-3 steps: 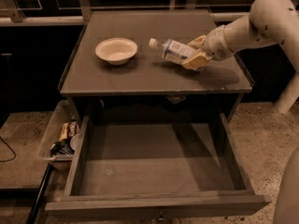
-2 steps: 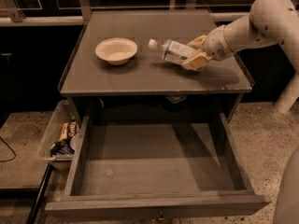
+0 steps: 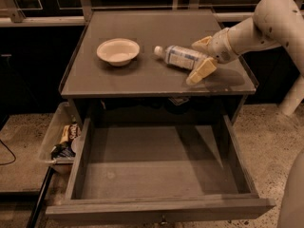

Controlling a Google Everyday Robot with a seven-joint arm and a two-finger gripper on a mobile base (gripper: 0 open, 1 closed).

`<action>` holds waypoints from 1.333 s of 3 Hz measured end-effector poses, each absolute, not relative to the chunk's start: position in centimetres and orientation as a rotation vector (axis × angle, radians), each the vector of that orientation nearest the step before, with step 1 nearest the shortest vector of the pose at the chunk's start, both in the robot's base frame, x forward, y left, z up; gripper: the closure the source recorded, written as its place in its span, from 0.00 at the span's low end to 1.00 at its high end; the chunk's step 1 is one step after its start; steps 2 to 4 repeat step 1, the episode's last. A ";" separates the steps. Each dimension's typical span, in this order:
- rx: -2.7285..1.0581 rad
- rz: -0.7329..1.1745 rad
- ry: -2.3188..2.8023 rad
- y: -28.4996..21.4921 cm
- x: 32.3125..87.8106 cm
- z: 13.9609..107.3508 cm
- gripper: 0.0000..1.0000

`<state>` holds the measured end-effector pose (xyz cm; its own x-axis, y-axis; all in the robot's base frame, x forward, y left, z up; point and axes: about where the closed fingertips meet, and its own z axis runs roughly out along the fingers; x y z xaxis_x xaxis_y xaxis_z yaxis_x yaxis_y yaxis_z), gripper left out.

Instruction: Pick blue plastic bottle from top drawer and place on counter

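Note:
The blue plastic bottle (image 3: 179, 57) lies on its side on the counter (image 3: 142, 77), cap pointing left toward the bowl. My gripper (image 3: 193, 63) reaches in from the right at the bottle's base. Its tan fingers (image 3: 200, 72) are spread, one on each side of the bottle's end, and the bottle rests on the counter. The top drawer (image 3: 156, 175) is pulled fully out below the counter, and its bottom is bare.
A white bowl (image 3: 118, 51) stands on the counter's left half. A clear plastic bin (image 3: 54, 137) of snack packets sits on the floor left of the drawer. My white arm (image 3: 270, 23) arches over the counter's right edge. Speckled stone floor lies to the right.
The fingers have spread apart around the bottle's base. The bottle has settled slightly lower and now lies flat on the counter. The arm has barely moved.

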<state>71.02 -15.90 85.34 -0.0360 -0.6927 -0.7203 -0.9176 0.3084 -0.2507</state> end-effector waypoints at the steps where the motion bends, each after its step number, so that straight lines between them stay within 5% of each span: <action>1: -1.446 0.360 1.789 -15.9 71.0 85.3 0.00; 4: -1.446 0.360 1.789 -15.9 71.0 85.3 0.00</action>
